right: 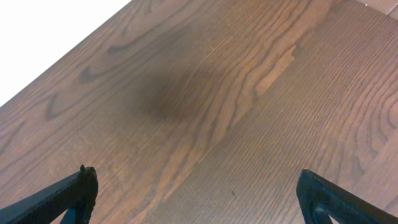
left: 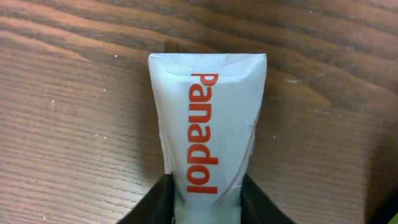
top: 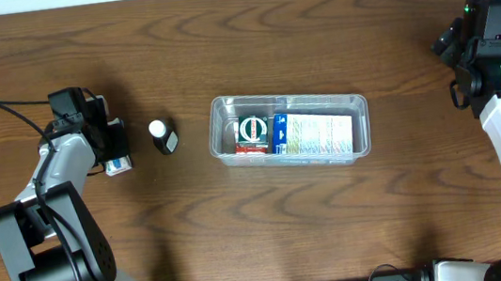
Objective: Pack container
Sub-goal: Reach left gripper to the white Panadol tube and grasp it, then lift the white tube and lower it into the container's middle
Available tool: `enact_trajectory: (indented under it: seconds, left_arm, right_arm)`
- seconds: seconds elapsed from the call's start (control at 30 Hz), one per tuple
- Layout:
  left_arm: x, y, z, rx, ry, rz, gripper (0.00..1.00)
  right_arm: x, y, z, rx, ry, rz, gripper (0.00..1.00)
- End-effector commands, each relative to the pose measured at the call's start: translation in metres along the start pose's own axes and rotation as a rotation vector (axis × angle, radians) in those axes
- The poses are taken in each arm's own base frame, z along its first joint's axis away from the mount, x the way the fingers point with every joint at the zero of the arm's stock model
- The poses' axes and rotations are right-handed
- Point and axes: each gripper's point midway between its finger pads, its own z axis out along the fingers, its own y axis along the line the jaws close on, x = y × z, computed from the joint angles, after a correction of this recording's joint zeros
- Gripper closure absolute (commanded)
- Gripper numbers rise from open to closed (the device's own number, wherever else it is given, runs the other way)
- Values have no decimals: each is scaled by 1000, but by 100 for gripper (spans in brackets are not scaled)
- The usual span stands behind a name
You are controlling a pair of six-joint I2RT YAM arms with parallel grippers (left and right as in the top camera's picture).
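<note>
Overhead view: the clear, colourless plastic rectangular container (top: 362,118) with rounded corners sits near the middle of the dark brown wooden table (top: 337,235). It holds a red, white and green packet (top: 252,134) at its left end and a blue and white box (top: 311,133) filling the rest. To its left, apart from it, sits a small black bottle with a white cap (top: 163,136). Just beyond the bottle is the left gripper (top: 115,154), where only a blue and white scrap of its load shows.

The left wrist view makes that load plain (overhead cannot): a white plastic tube printed "Panadol" in red (left: 208,124), clamped at its lower end between two dark fingers (left: 155,205), with wood behind it.

The right gripper (right: 199,193) is by the table's right edge, well apart from the container. Overhead gives only its black housing, while the right wrist view shows its fingers (right: 71,193) spread wide, table wood between them.
</note>
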Motion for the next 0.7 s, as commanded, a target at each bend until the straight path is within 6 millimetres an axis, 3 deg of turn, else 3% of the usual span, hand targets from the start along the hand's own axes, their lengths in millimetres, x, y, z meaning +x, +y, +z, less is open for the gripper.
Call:
enact_trajectory:
  seconds: [0.0,0.2,0.33,0.43,0.53,0.67]
  left_arm:
    - [0,0,3,6,6,8,72]
    - [-5,0,-3,5,-16,9,72]
    - [-30,1,-30,-2,-108,8,72]
    - [-54,0,-67,-5,-219,13,72]
    - [-76,-14,-112,54,-357,37,72]
    - [-96,-67,-181,279,-566,182,73]
  right_arm:
    - [-2,-3,1,12,-7,17,1]
    - [-2,-3,1,12,-7,17,1]
    - [-2,-3,1,12,-7,17,1]
    - [-2,-3,1,12,-7,17,1]
    - [-2,-3,1,12,-7,17,1]
    - [-2,-3,1,12,-7,17,1]
